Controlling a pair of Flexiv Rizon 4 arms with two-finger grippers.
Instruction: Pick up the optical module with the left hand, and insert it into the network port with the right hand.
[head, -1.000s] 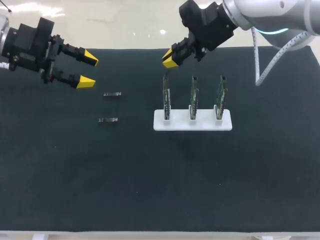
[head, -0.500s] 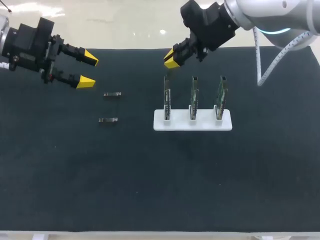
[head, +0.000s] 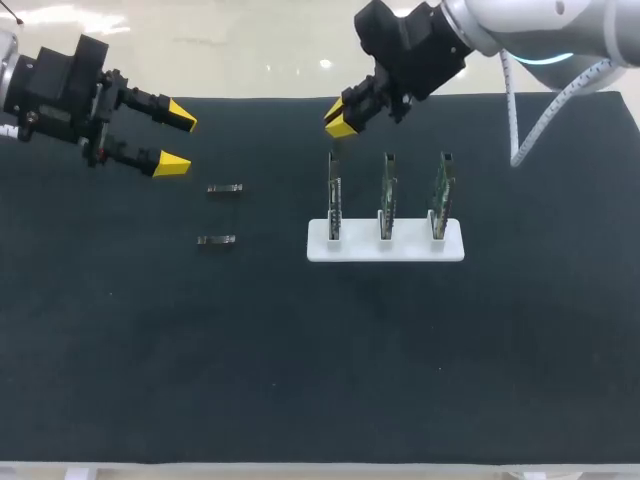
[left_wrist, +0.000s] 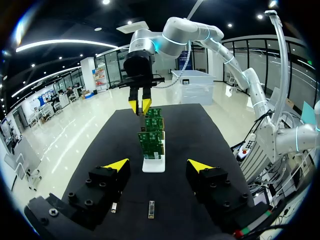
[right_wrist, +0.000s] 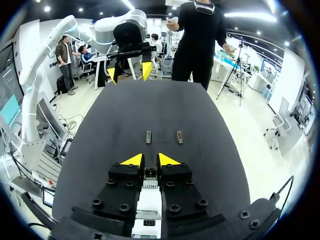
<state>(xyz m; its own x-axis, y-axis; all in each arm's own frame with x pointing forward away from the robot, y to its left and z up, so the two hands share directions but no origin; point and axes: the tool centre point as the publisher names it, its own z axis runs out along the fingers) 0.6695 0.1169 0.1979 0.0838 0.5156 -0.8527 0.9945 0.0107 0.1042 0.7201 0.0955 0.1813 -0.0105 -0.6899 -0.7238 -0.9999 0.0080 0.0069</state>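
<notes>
Optical modules: two, flat on the black table (head: 120, 330), one (head: 225, 188) near the left gripper (head: 176, 139), the other (head: 217, 240) just nearer the front edge.
Left gripper: tips wide apart, holding nothing, above the table's far left part.
Right gripper (head: 340, 120): above the leftmost circuit board (head: 333, 195) in the white stand (head: 400, 248); nearly closed, most likely on something.
Open cloth between modules and stand.

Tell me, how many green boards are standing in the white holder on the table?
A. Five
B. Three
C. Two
B: the head view shows three green boards standing upright, side by side, in the white holder.
</notes>
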